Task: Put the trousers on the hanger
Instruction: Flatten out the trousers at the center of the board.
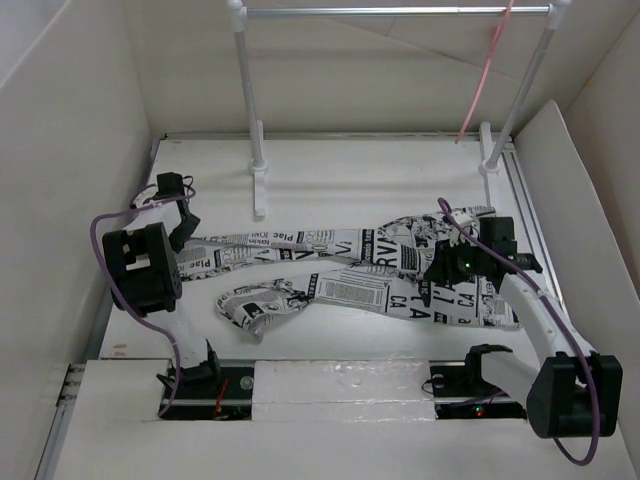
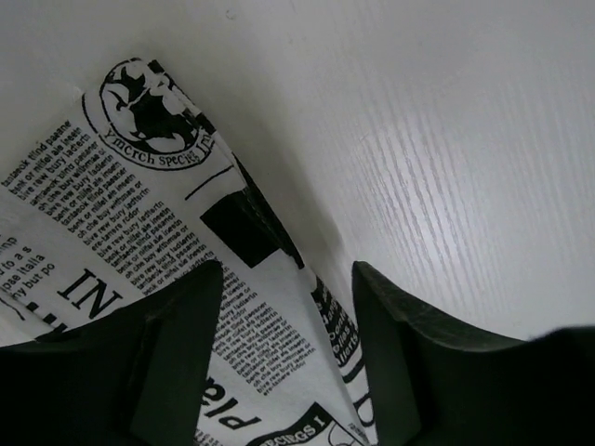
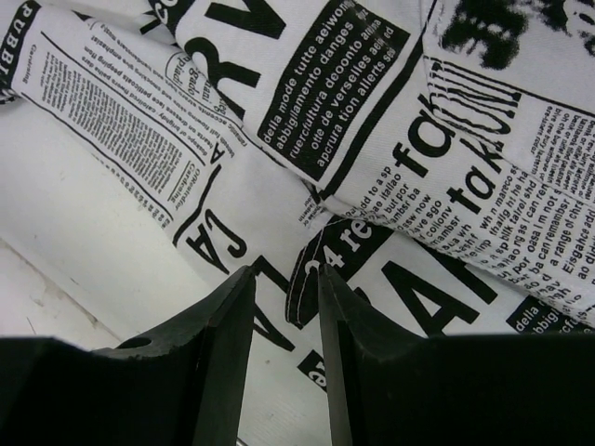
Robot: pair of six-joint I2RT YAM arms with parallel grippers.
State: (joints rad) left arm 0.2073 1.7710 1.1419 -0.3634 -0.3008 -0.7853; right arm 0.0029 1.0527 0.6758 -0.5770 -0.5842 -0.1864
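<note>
Legibly, the trousers (image 3: 325, 139) read "della mode tutte" and "abbigliamento"

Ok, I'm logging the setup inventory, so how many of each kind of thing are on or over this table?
Soft white newspaper-print cloth trousers: 1
Thin pale pink rod hanger: 1
White-posted rack with silver bar: 1
Black-and-white robot arms: 2
Total: 5
</note>
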